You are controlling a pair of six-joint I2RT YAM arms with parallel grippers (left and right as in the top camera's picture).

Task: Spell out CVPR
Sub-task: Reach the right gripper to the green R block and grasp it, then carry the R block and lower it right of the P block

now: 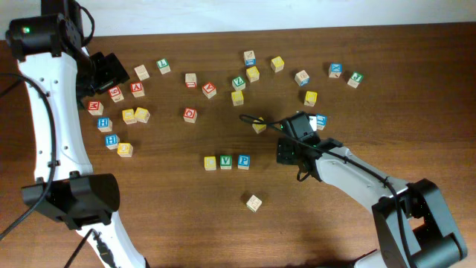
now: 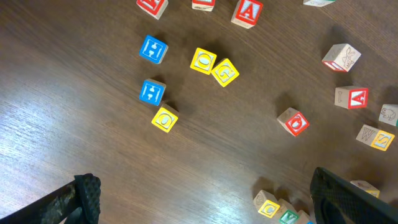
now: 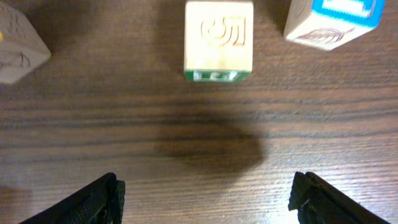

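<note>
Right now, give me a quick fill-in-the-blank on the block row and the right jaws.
1. The row in the overhead view holds ___ blocks.
2. In it, the green block sits between the yellow block and the ___ one.
3. The right gripper has its jaws ___, with nothing between them.

Missing words: three; blue; open.
</note>
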